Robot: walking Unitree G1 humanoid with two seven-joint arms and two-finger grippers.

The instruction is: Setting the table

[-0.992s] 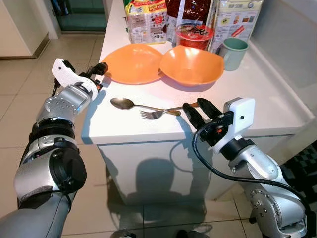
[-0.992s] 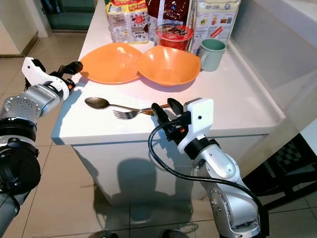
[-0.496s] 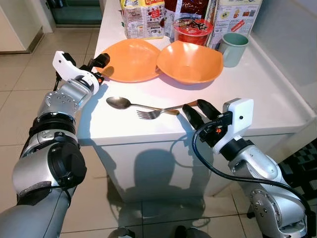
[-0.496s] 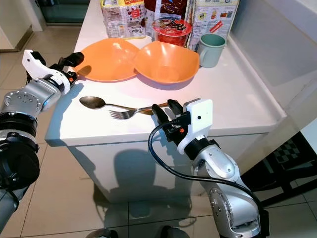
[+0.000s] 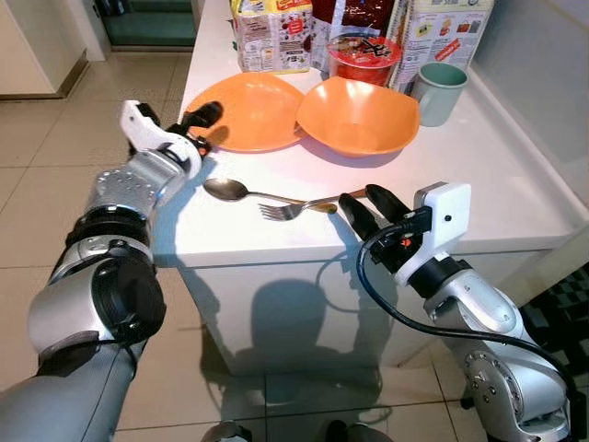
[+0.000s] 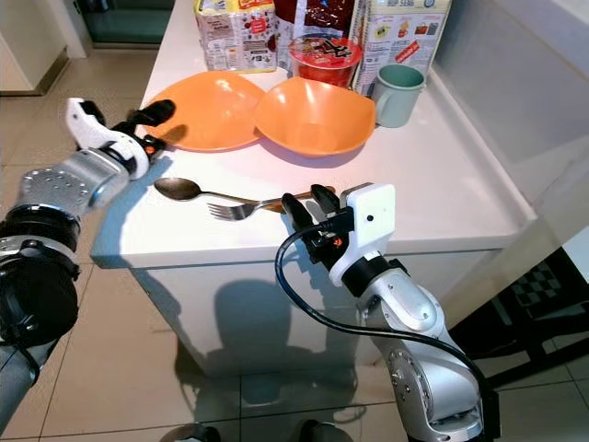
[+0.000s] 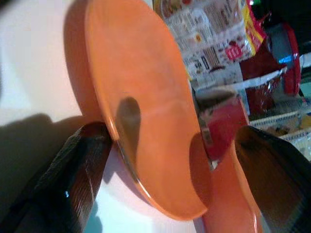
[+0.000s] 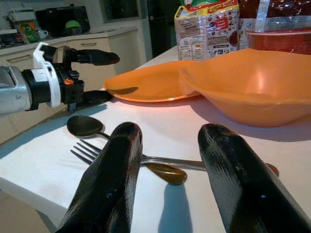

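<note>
1. Left eye view shows my left gripper [image 5: 204, 129] at the left edge of the white table [image 5: 479, 175]. Its fingers are open, one above and one below the rim of the orange plate [image 5: 248, 110], and they do not close on it.
2. The orange plate lies flat near the far left part of the table. The orange bowl [image 5: 357, 115] is just beside it on the right, and their rims touch or overlap.
3. Behind them stand food packages [image 5: 271, 32] and a red instant-noodle cup [image 5: 366, 57]. A green mug [image 5: 440, 90] stands to the right of the bowl.
4. In front of the plate lies the spoon [image 5: 241, 192], its bowl to the left and its handle running right. The fork [image 5: 296, 208] lies with its tines to the left, and its handle crosses the spoon handle.
5. My right gripper [image 5: 368, 208] is at the near edge of the table, fingers open, pointing at the handle ends of the fork and spoon. It holds nothing.
</note>
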